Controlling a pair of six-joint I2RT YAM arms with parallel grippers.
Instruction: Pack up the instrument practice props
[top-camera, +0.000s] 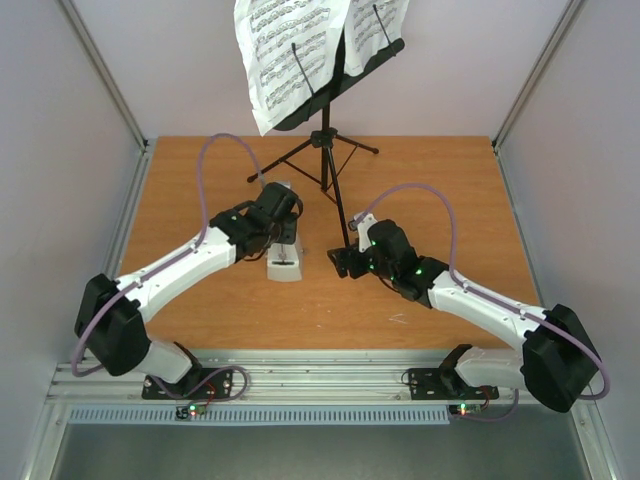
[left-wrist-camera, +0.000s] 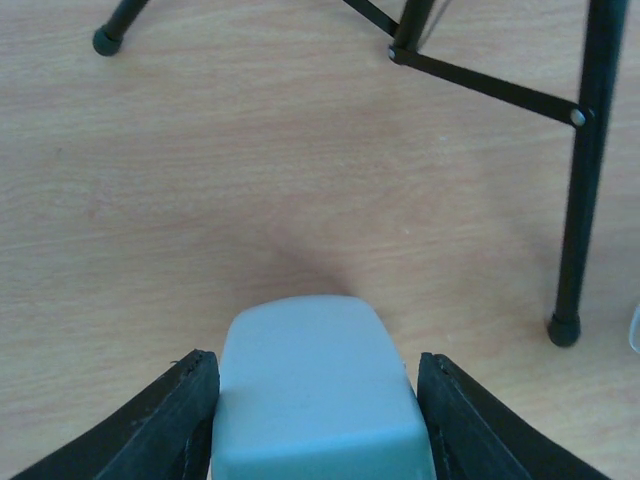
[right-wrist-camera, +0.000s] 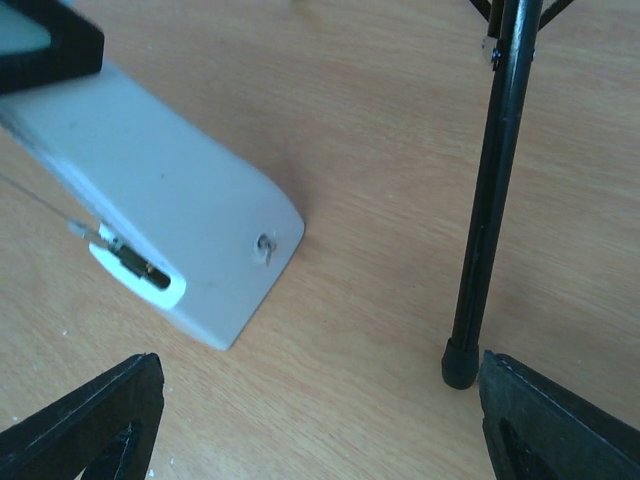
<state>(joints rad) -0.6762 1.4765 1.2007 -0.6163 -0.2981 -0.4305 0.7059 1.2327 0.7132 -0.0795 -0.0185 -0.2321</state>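
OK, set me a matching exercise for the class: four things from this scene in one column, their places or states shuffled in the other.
Column one
1. metronome
2. sheet-music pages
3. music stand
4. right gripper

Column two
A. open, gripping nothing
B. on three legs at the far side of the table
C. between the fingers of the left gripper
D. propped on the black desk

Pairs: 1-C, 2-D, 3-B, 4-A

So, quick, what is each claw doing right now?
Left gripper: closed on the metronome.
Right gripper: open, holding nothing.
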